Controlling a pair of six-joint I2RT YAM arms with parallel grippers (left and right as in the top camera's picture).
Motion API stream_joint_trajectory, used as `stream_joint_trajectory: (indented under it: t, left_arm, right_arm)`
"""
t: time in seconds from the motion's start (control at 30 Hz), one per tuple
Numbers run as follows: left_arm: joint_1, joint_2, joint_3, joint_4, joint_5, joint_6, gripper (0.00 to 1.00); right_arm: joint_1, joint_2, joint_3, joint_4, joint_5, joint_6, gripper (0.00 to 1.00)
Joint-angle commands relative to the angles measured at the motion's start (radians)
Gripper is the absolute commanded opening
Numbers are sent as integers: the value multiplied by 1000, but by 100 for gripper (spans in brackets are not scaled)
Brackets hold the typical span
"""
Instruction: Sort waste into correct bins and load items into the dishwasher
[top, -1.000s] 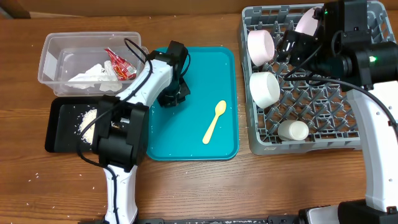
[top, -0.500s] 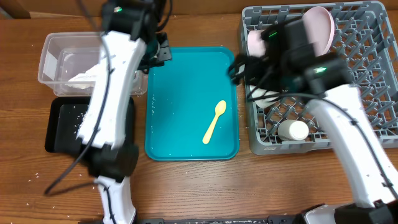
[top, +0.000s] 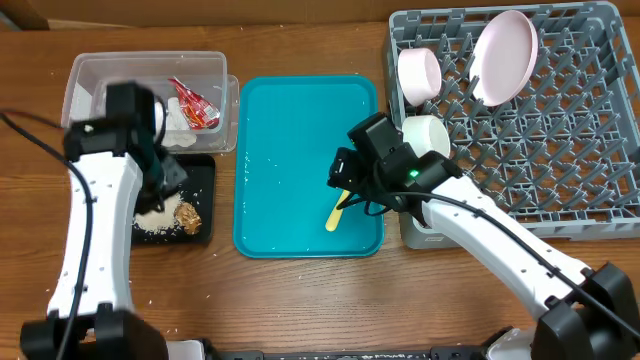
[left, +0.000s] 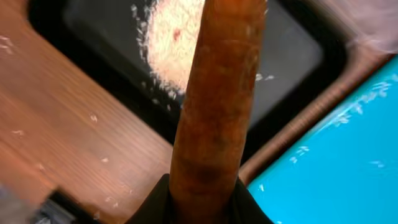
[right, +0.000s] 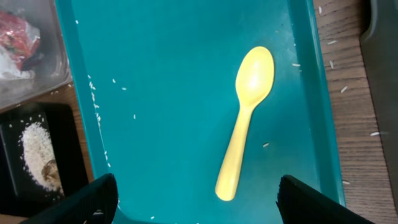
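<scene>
Grip on food stick (left: 217, 93), spoon (right: 245, 118) untouched
Left gripper (left: 202, 205) clamps the stick; right gripper (right: 198, 194) gapes wide, spoon at its 12 o'clock.

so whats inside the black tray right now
In it lie white rice grains and brown crumbs. The left arm covers the left part of the black tray, hiding whatever is there.

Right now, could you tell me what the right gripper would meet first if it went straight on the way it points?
Most likely the pale yellow plastic spoon, which lies on the teal tray directly ahead of the open right gripper; depth is unclear.
</scene>
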Motion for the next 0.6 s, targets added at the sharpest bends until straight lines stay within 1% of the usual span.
stream_joint_trajectory:
  t: [0.0,0.13,0.27,0.4,0.47,0.57]
  left_arm:
    - [42,-5,-167,132,56,-83,4]
    - [71,-3,-322,349,37,-124,4]
    - [74,0,-413,484,-18,-183,8]
    - [74,5,-491,652,-47,-186,9]
    - [74,5,-508,698,-63,-186,9]
    - [74,5,-509,704,-95,-186,11]
  right_arm:
    - [0,50,-6,27,31,50,84]
    - [0,135,-6,77,32,98,83]
    - [0,205,-6,94,33,121,82]
    - [-13,247,-6,98,81,154,79]
    - [-19,258,-6,106,81,159,79]
    - [-18,274,-6,127,71,169,77]
